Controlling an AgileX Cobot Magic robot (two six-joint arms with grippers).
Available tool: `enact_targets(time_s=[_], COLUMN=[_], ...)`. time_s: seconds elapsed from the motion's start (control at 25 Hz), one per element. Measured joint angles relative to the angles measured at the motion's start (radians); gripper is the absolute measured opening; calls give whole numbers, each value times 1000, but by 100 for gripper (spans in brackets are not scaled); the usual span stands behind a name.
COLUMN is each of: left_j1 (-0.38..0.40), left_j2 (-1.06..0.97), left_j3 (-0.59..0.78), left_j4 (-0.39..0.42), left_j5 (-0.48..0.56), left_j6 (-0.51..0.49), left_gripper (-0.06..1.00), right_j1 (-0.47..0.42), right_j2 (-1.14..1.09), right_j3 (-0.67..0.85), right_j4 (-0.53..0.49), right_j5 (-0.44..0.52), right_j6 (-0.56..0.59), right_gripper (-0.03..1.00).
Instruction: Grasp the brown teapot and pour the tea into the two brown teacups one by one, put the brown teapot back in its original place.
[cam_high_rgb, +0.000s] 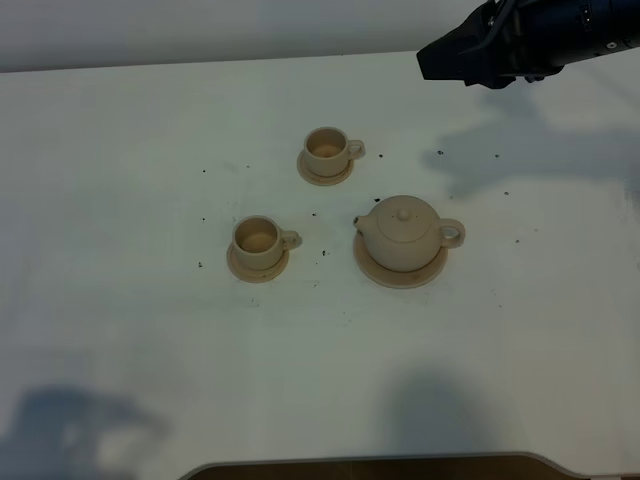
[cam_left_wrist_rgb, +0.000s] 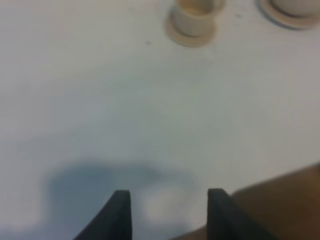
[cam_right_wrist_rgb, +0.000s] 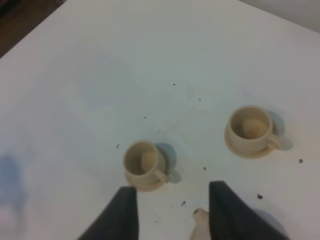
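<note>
specks (cam_high_rgb: 325, 251) dot table (cam_high_rgb: 150, 350) around teapot (cam_high_rgb: 402, 232) and teacups (cam_high_rgb: 257, 239).

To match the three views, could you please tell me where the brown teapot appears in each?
Exterior high: brown teapot, right of centre on its saucer.
Left wrist: only its base, cut by the frame edge.
Right wrist: only its spout, between the fingers of the right end effector.
Shared landmark: the nearer teacup.

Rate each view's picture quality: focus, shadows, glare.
Exterior high: even light, no glare, fairly sharp; soft shadows on the table near its front edge and beyond the brown teapot. Left wrist: blurred throughout, one teacup out of focus, a hazy shadow by the left claw. Right wrist: clearest; the two brown teacups cast short dark shadows.
</note>
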Motion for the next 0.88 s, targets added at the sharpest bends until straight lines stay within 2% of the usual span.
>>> enact_targets(time_s=[0.12,0.24,0.48,0.64,0.88], left_j1=[81,129,138,138,138], left_j2=[0,-9,-170,-183,-183], left_j3=[0,0,0,0,0], left_j4=[-2,-3,-3,-4,-4], left_j5=[0,-1,-3,-1,-2], left_j6=[0,0,0,0,0], left_gripper=[36,36,36,36,36], right_j1=[0,0,0,0,0], right_j2=[0,0,0,0,0], right_j3=[0,0,0,0,0], right_j4=[0,0,3,6,24], right_j5=[0,0,0,-4,-128], right_j6=[-3,-13,-27,-29,-34], right_gripper=[37,37,37,37,37])
